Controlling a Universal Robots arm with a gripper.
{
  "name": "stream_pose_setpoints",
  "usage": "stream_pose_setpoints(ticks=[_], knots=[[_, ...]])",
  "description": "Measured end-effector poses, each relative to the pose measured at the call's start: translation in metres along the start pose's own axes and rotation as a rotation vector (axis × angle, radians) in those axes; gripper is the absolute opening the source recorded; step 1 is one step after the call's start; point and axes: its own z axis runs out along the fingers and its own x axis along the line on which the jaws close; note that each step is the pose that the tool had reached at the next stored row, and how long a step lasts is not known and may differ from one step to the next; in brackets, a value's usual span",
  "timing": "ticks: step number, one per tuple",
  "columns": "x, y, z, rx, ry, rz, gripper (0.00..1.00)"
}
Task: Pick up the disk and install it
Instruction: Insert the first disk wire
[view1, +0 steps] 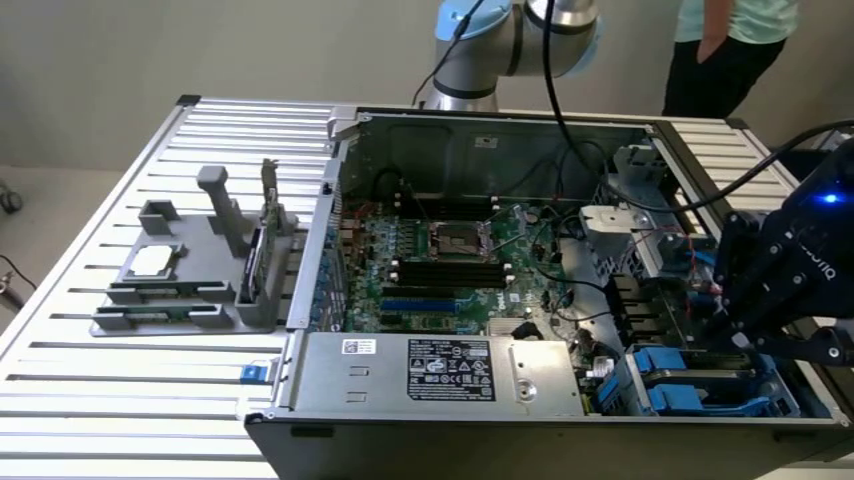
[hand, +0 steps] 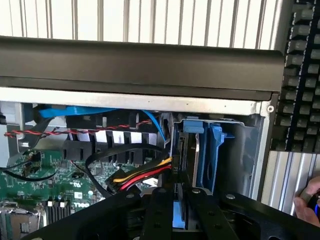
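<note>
I am hanging my tool (view1: 781, 300) over the drive bay at the lower right of the exterior view, right above the open computer case (view1: 534, 290), and the disk (hand: 196, 165) in its blue caddy is sitting on edge in that bay directly beneath me. In the wrist view the disk is showing just past my tool's black frame, a thin grey slab between blue rails, its long axis running down into the bay and its flat faces standing upright. Something blue is sitting between my fingers (hand: 156, 210) at the lower middle of that picture, touching or just beside the caddy, but whether I am clamped on it or merely straddling it I cannot tell. Red, yellow and black cables (hand: 140, 176) are lying just beside the bay, close to my path. The case is resting on a slatted metal bench (view1: 94, 400), with a grey fixture (view1: 187, 270) well apart at the exterior view's left. A person (view1: 727, 45) is standing at the upper right, behind the bench
</note>
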Motion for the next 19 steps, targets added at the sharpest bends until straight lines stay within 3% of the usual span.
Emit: stream_pose_setpoints(ticks=[2, 7, 9, 11, 16, 19], knots=[[0.000, 0.0022, -0.0001, 0.0033, -0.0083, 0.007, 0.17], [0.000, 0.0073, 0.0003, 0.0170, -0.0167, 0.018, 0.17], [0.000, 0.0081, 0.0008, 0.0186, -0.0221, 0.020, 0.17], [0.000, 0.0089, 0.0013, 0.0274, -0.0258, 0.022, 0.17], [0.000, 0.0117, 0.0029, 0.0601, -0.0267, 0.028, 0.17], [0.000, 0.0162, 0.0030, 0.0697, -0.0264, 0.028, 0.17]])
